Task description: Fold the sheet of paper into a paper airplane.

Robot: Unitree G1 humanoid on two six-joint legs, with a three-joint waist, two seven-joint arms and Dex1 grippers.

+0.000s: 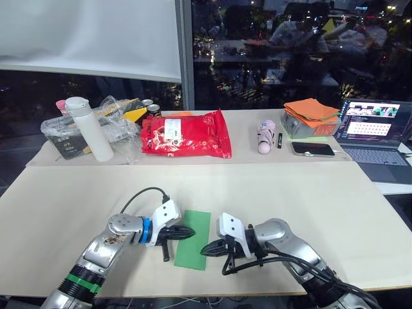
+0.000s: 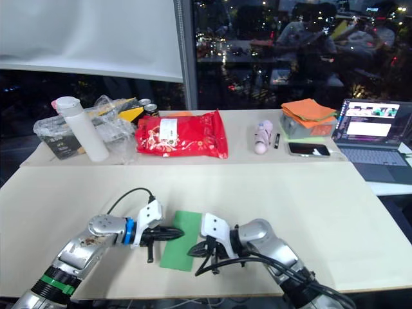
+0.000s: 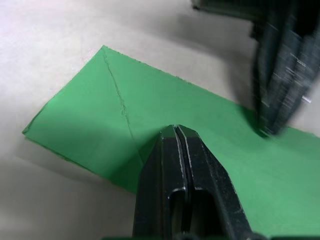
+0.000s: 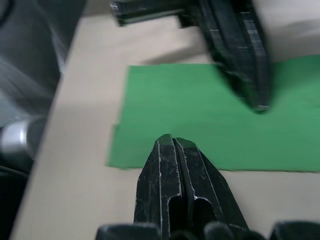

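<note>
The sheet of paper (image 1: pixel 196 222) is a narrow bright green rectangle lying flat on the beige table near its front edge. A faint diagonal crease runs across one corner of the paper (image 3: pixel 100 115) in the left wrist view. My left gripper (image 1: pixel 190 232) comes in from the left, shut, with its tip (image 3: pixel 175 130) resting on top of the paper near its middle. My right gripper (image 1: pixel 205 249) comes in from the right, also shut, its tip (image 4: pixel 170 140) on the paper (image 4: pixel 165 100) close to the near right edge. Neither gripper holds anything.
Along the back of the table stand a white bottle (image 1: pixel 90 129), a clear bag of items (image 1: pixel 116 122), a red packet (image 1: pixel 187 134), a pink object (image 1: pixel 264 137), a phone (image 1: pixel 312 149), an orange paper stack (image 1: pixel 312 111) and a laptop (image 1: pixel 376 132).
</note>
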